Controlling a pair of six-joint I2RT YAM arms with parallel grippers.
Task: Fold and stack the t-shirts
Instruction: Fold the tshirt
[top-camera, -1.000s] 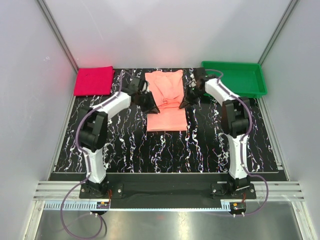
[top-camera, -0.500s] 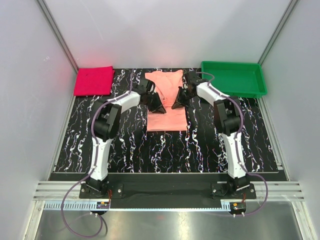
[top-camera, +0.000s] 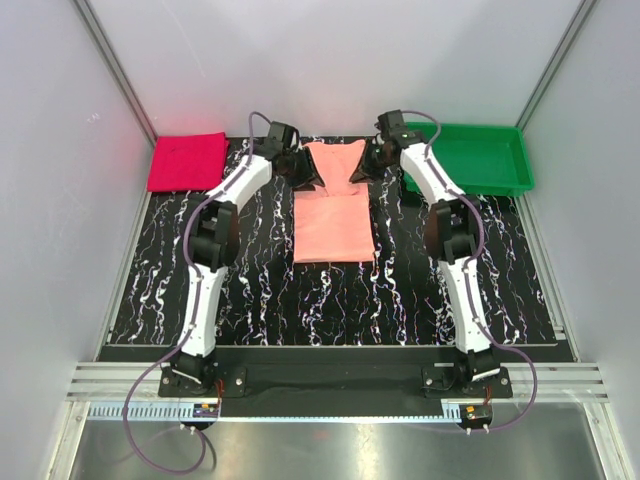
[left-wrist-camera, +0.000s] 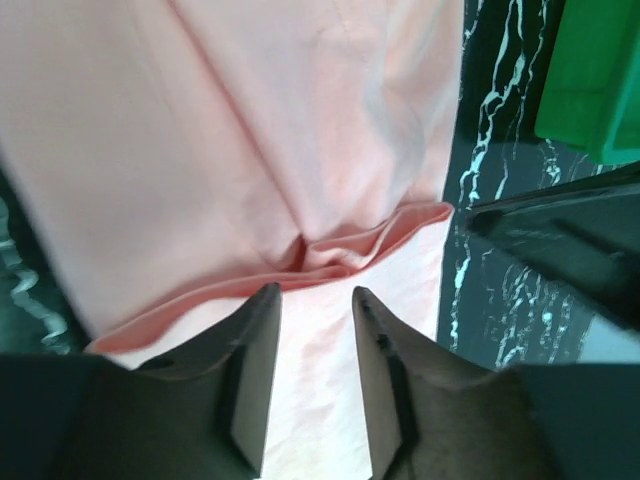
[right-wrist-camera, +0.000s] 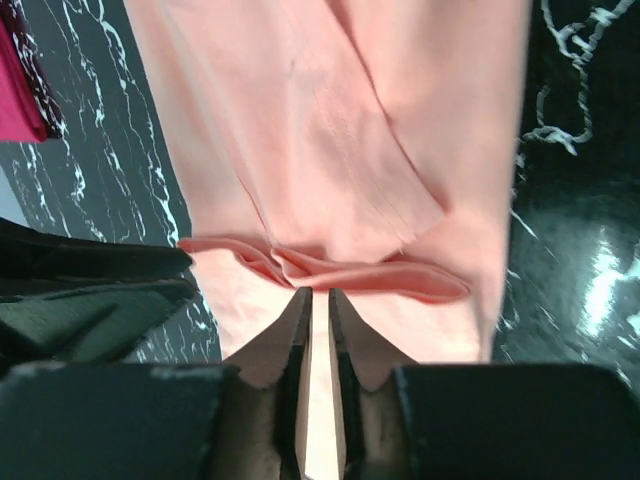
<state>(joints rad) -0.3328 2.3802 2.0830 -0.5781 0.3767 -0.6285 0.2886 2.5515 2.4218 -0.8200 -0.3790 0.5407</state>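
A peach t-shirt (top-camera: 334, 212) lies on the black marbled table, its collar at the far end and a cross fold at mid-length. My left gripper (top-camera: 304, 172) is over the shirt's far left part; in the left wrist view its jaws (left-wrist-camera: 315, 292) stand open and empty just short of a puckered fold (left-wrist-camera: 330, 255). My right gripper (top-camera: 362, 170) is over the far right part; its jaws (right-wrist-camera: 319, 292) are almost closed, with their tips at the bunched fold (right-wrist-camera: 300, 265) of the shirt (right-wrist-camera: 330, 120).
A folded red t-shirt (top-camera: 187, 160) lies at the far left corner and shows in the right wrist view (right-wrist-camera: 18, 90). A green tray (top-camera: 480, 155) stands at the far right and shows in the left wrist view (left-wrist-camera: 600, 80). White walls enclose the table.
Both grippers have moved from the shirt's middle toward the far end. The near part of the shirt now reaches farther over the upper part.
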